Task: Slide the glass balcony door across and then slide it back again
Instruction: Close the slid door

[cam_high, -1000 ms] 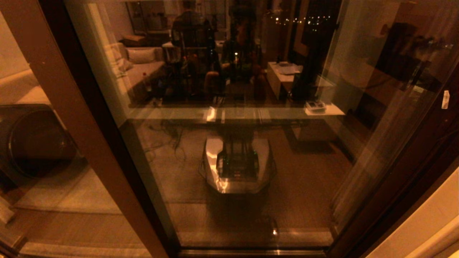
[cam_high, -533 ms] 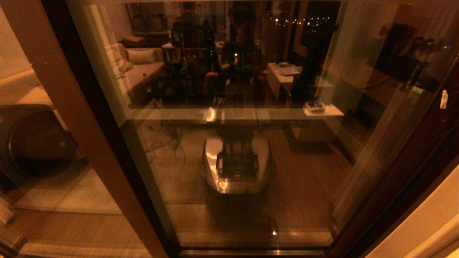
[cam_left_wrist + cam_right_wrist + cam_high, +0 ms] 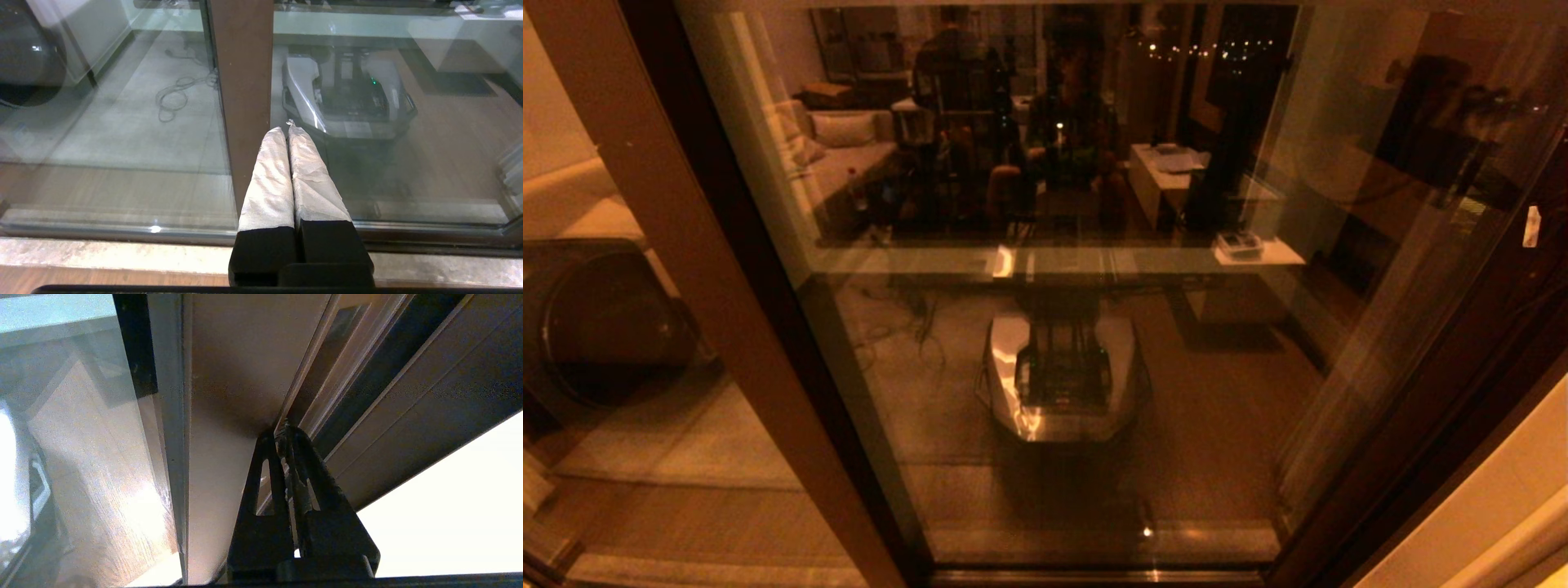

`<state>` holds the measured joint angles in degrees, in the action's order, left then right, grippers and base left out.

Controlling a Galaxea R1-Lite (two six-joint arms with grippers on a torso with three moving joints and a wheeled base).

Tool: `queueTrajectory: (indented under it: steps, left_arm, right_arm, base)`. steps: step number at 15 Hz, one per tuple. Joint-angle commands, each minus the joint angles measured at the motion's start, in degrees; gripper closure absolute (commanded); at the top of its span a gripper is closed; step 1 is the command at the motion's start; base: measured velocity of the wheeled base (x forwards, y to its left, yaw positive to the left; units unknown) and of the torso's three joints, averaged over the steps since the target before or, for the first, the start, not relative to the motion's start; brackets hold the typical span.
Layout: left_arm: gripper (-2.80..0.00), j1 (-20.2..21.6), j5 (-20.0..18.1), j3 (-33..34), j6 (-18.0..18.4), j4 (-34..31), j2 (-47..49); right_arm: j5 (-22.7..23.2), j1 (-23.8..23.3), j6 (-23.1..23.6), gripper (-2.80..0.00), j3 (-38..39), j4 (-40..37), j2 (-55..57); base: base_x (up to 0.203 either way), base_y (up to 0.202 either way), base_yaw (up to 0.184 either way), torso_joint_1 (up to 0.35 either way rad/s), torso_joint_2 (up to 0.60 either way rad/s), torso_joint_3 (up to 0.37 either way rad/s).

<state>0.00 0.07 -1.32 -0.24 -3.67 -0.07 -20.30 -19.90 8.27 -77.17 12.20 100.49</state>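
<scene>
The glass balcony door [image 3: 1054,343] fills the head view, a tall reflective pane between a brown upright rail [image 3: 678,245] on the left and a dark rail [image 3: 1462,376] on the right. Neither arm shows in the head view. In the left wrist view my left gripper [image 3: 286,130] is shut, its white-wrapped fingertips [image 3: 274,136] close to the brown rail [image 3: 241,81] with nothing between them. In the right wrist view my right gripper [image 3: 281,433] is shut, its tips against the brown door rail [image 3: 229,367] beside a slim recessed slot [image 3: 341,324].
The pane mirrors my base [image 3: 1062,376] and a room with a sofa. A dark round appliance [image 3: 600,327] stands behind the left glass. The floor track [image 3: 122,232] runs along the bottom. A pale wall [image 3: 1494,506] lies at the right, and a small white tag [image 3: 1532,226] sits on the right rail.
The white tag and the reflections in the pane have drifted very slightly to the left. Nothing else differs.
</scene>
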Motion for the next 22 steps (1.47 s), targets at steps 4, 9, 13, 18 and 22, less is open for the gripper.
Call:
queueTrajectory:
  steps: [4,9,13,18,22]
  left_arm:
    - [0.0,0.0,0.01,0.0,-0.02,-0.03,-0.01]
    - [0.0,0.0,0.01,0.0,-0.02,-0.03,-0.01]
    - [0.0,0.0,0.01,0.0,-0.02,-0.03,-0.01]
    - [0.0,0.0,0.01,0.0,-0.02,-0.03,-0.01]
    - [0.0,0.0,0.01,0.0,-0.02,-0.03,-0.01]
  right_arm:
    - [-0.09,-0.85,0.17,0.0,-0.61,0.28,0.76]
    - [-0.09,-0.85,0.17,0.0,-0.61,0.28,0.84]
    - [-0.09,-0.96,0.26,0.0,-0.69,0.25,0.93]
    - [-0.09,-1.55,0.35,0.0,-0.96,0.28,1.11]
    - [-0.09,-1.97,0.44,0.0,-1.32,0.22,1.72]
  base:
    - [0.0,0.0,0.0,0.0,0.0,0.0]
    - [0.0,0.0,0.0,0.0,0.0,0.0]
    - [0.0,0.0,0.0,0.0,0.0,0.0]
    - [0.0,0.0,0.0,0.0,0.0,0.0]
    - [0.0,0.0,0.0,0.0,0.0,0.0]
